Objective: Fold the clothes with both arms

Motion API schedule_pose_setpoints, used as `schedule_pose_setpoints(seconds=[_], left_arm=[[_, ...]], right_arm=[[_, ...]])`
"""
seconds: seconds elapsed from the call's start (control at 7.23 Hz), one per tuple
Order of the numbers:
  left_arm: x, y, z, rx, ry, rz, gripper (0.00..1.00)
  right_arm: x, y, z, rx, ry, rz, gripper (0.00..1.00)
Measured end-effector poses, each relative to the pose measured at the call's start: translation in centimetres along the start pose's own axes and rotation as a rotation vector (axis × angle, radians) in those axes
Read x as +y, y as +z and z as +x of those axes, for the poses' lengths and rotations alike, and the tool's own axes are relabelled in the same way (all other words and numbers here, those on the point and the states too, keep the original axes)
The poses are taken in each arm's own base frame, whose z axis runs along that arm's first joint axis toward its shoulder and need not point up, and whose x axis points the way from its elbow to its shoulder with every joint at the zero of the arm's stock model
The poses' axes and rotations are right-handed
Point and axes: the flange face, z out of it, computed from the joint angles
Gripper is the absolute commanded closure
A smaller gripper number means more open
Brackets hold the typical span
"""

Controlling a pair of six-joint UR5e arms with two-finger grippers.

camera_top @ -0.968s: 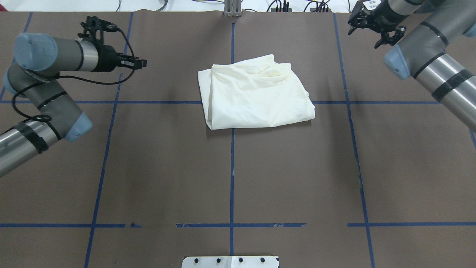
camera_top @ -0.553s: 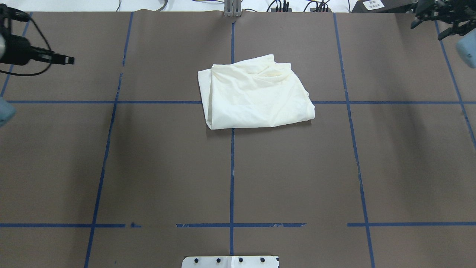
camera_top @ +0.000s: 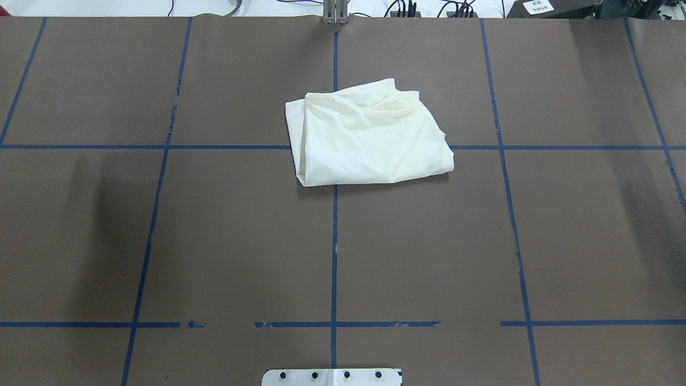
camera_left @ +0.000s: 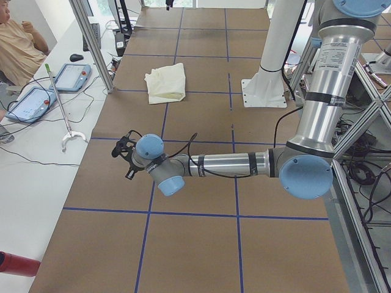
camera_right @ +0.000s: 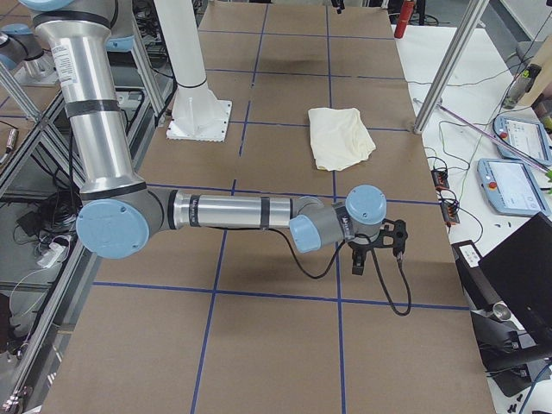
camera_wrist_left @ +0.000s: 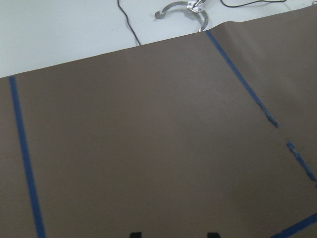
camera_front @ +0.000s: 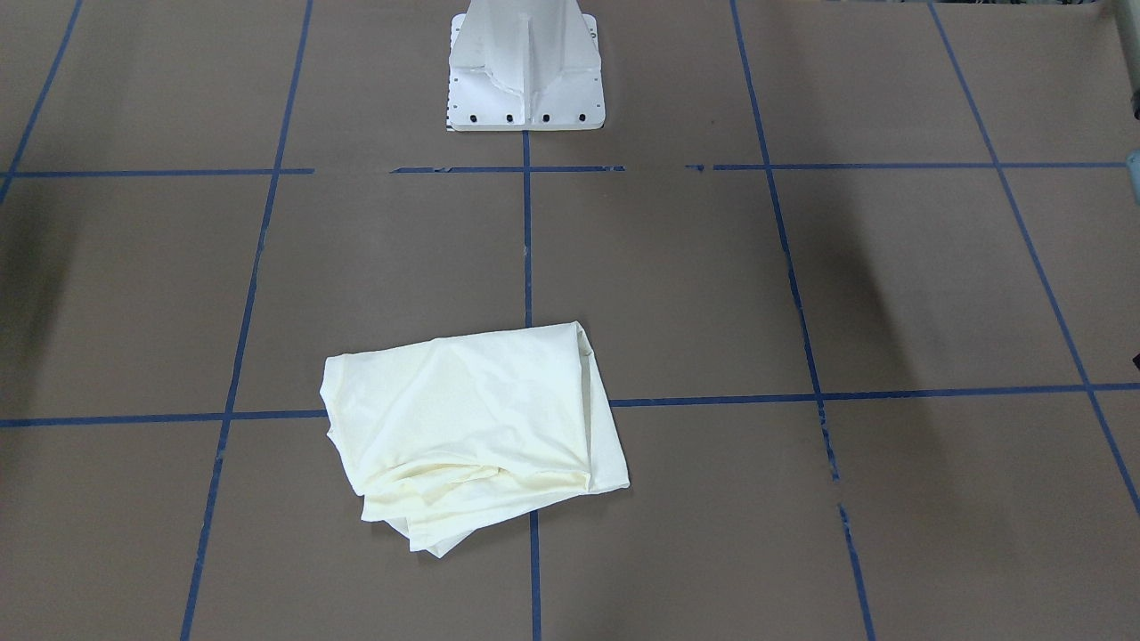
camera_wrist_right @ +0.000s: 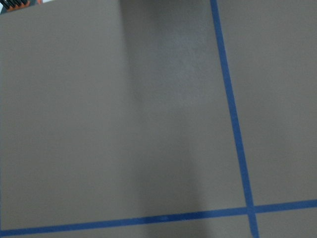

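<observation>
Well, the cream T-shirt point(camera_top: 370, 134) lies folded into a rough rectangle, plain side up, on the brown table point(camera_top: 225, 241). It sits over the crossing of two blue tape lines point(camera_top: 334, 241), on the half far from the white pedestal point(camera_front: 525, 80). Over at the table's left end the left arm point(camera_left: 232, 163) stretches low, well apart from the shirt. Its left gripper point(camera_wrist_left: 174, 234) has its two fingertips point(camera_wrist_left: 134, 234) spread, with only bare paper between them. At the right end the right arm point(camera_right: 233, 211) reaches out likewise. The right gripper point(camera_right: 378, 246) is spread wide.
</observation>
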Motion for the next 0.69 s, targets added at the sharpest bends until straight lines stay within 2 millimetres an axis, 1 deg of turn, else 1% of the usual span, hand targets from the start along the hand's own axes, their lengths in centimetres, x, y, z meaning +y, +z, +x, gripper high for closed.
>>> schedule_pose_setpoints(seconds=[0.14,0.28,0.41,0.55,0.69], left_arm=[[-0.2,-1.8,-1.1,-0.032,0.004,-0.052,0.15],[-0.6,-3.8,-1.3,-0.053,-0.006,-0.108,0.00],[-0.2,-5.6,-0.7,-0.061,-0.020,-0.161,0.00],[0.9,-7.5,0.6,-0.058,-0.038,-0.201,0.00],[2.2,-9.4,2.2,-0.050,-0.056,-0.227,0.00]], right_arm=[[1.9,0.1,1.3,0.005,-0.009,-0.011,0.00],[2.8,0.2,1.7,0.009,-0.009,-0.027,0.00],[3.3,0.1,1.1,0.015,-0.006,-0.049,0.00],[3.5,-0.4,-0.2,0.021,-0.002,-0.074,0.00],[4.0,-1.3,-1.9,0.028,-0.005,-0.097,0.00]])
